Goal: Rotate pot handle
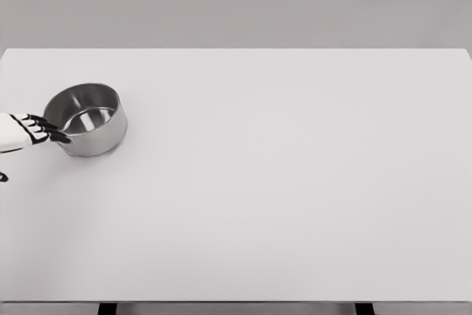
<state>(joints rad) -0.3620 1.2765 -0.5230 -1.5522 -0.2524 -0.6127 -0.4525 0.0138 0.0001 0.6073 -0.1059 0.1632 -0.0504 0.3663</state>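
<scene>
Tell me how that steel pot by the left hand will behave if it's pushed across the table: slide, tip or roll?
The pot sits upright on a flat base, so it should slide, not roll. Its wide, low body makes tipping unlikely. The polished wall looks slick, so the left hand, at its left side, may slip; whether it grips is unclear. The table looks smooth.
</scene>
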